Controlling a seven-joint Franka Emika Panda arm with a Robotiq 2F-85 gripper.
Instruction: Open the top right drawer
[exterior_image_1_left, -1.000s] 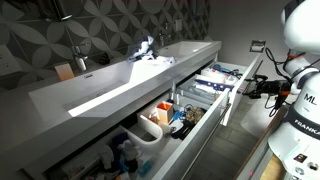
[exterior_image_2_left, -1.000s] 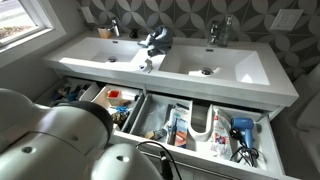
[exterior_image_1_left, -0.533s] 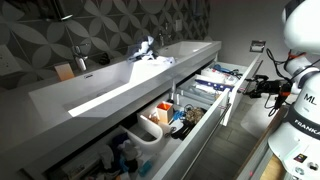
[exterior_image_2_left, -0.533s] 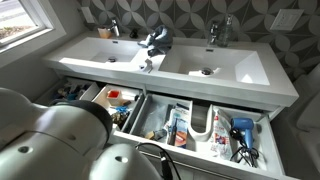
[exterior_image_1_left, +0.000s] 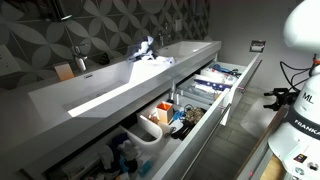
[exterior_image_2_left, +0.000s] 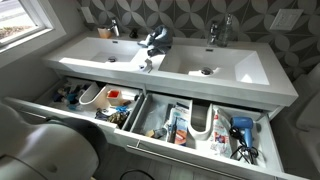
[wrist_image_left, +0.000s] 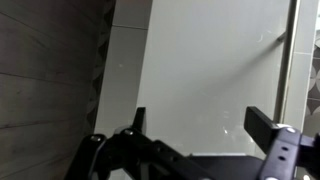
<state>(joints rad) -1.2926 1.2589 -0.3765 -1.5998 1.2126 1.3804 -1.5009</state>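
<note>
The top right drawer (exterior_image_1_left: 243, 88) stands pulled out at the far end of the vanity, its plain light-grey front toward the arm and small items inside. It also shows pulled out in an exterior view (exterior_image_2_left: 90, 117). My gripper (exterior_image_1_left: 269, 97) hangs a short way off that front, apart from it. In the wrist view the gripper (wrist_image_left: 200, 125) is open with nothing between its fingers, and it faces a pale flat panel.
The neighbouring top drawer (exterior_image_2_left: 262, 128) is also open, with an orange-and-white box and a white pipe cut-out. The double sink top (exterior_image_2_left: 250, 75) carries two faucets and a cloth (exterior_image_2_left: 155, 40). My white arm body (exterior_image_2_left: 45, 150) fills a lower corner.
My gripper has drawn back from the drawer front, away from the vanity. My arm body has dropped lower in an exterior view, uncovering more of the drawer. The drawers have not moved.
</note>
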